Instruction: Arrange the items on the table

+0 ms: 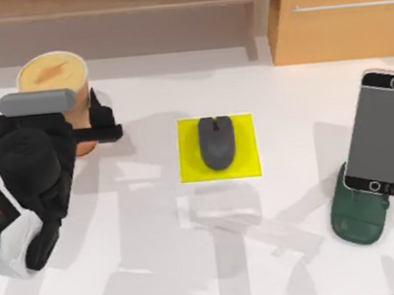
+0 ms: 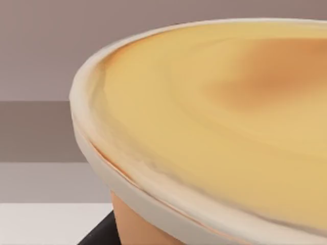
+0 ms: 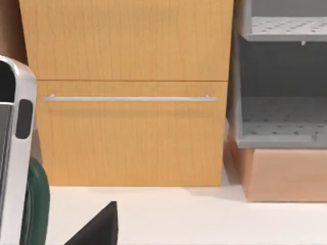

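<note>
At upper left of the top view, left gripper (image 1: 90, 129) sits at the orange cup (image 1: 54, 77), jaws either side of its lower body; can't tell if clamped. Cup stands upright, long axis vertical, directly between jaws. Mouse (image 1: 216, 142) on yellow pad (image 1: 187, 173) mid-table (image 1: 159, 261); smartphone (image 1: 379, 131) on green stand (image 1: 358, 217), right. Left arm nearest.

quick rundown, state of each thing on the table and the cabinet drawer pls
cup: upright at the table's left, left gripper around its side
mouse: resting centred on the yellow pad, untouched
smartphone: propped on the green stand at the right, screen blank grey
cabinet drawer: closed, handle untouched
right gripper: a dark tip near the phone, holding nothing seen
</note>
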